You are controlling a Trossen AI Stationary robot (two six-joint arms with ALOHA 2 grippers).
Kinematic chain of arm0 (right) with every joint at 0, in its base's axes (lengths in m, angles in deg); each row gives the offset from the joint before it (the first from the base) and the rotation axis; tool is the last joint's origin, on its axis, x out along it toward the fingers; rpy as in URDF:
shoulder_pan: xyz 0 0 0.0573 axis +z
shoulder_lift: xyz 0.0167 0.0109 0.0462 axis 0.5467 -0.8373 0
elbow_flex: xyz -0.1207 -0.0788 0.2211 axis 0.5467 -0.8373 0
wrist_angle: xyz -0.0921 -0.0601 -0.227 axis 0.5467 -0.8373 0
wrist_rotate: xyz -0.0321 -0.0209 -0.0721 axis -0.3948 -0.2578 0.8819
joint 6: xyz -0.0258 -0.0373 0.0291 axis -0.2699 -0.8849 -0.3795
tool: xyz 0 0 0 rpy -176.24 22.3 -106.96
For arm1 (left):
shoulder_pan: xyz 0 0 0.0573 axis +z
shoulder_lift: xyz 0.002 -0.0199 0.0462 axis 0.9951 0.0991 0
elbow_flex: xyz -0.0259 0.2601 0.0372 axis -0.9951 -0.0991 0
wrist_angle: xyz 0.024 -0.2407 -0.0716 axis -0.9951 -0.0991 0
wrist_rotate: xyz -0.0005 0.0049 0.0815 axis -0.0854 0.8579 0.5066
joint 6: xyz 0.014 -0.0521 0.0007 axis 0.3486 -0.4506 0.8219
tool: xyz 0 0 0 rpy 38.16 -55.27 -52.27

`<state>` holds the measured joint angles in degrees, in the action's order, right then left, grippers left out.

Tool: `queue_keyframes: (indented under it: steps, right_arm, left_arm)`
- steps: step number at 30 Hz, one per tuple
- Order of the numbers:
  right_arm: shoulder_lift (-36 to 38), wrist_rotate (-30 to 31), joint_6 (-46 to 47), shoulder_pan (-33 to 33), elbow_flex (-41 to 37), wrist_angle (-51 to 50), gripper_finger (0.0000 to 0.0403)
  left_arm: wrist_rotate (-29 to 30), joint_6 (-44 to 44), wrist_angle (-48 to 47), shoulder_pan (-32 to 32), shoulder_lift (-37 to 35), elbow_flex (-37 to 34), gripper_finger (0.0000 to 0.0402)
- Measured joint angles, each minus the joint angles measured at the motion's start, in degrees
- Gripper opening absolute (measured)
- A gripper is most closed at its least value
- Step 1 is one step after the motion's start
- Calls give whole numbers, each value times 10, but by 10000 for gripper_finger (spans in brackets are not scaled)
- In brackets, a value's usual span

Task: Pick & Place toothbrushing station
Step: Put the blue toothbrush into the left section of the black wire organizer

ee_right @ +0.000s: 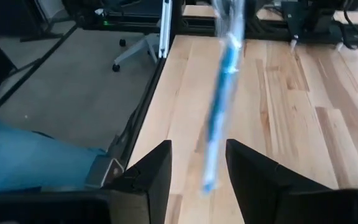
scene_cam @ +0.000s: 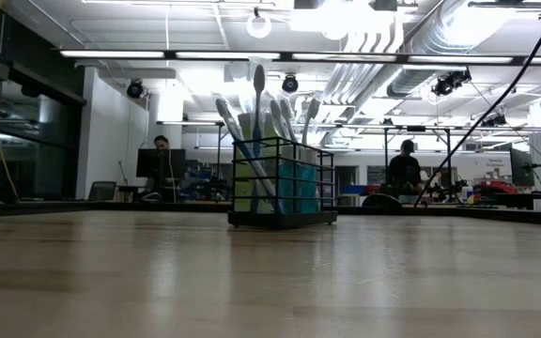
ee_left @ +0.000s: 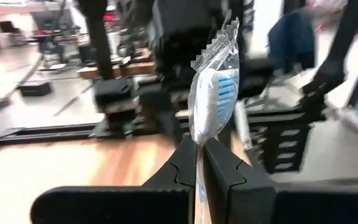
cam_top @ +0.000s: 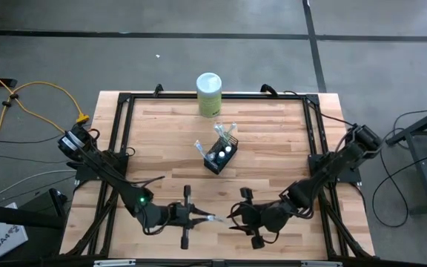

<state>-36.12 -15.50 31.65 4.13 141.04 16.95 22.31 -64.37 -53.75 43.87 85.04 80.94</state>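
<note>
The left claw (cam_top: 212, 219) pinches a wrapped toothbrush (ee_left: 213, 93) near the table's front edge; the right claw (cam_top: 237, 220) stands open beside it. The holder (cam_top: 221, 156), mid-table, already has several brushes; this one remains.

Both arms matte black, jointed, blocky links.
Left arm (cam_top: 102, 163): small green indicator light on a link near the wrist; thin dark cable loops along the forearm.
Right arm (cam_top: 332, 170): same build, dark cabling at its base.
Left gripper (ee_left: 199, 171): two black angular plastic fingers with stepped inner faces.
Right gripper (ee_right: 199, 168): black wedge-shaped fingers, flat inner faces.
</note>
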Motion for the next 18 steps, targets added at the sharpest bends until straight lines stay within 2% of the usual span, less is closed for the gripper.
queue_keyframes:
  steps: [4, 8, 15, 18]
  right_arm:
    - [14, -1, 32, 7, 0, -27, 144]
    - [16, -3, 58, 20, 0, -44, 144]
    - [17, 2, 101, 47, 0, -48, 144]
    - [17, 2, 113, 60, 0, -48, 144]
  left_arm:
    - [52, -2, -50, 7, -22, 0, 2]
    - [69, -7, -102, 32, -58, 0, 2]
    - [75, -72, -224, 109, -119, -3, 2]
    - [69, -97, -236, 146, -138, -17, 2]
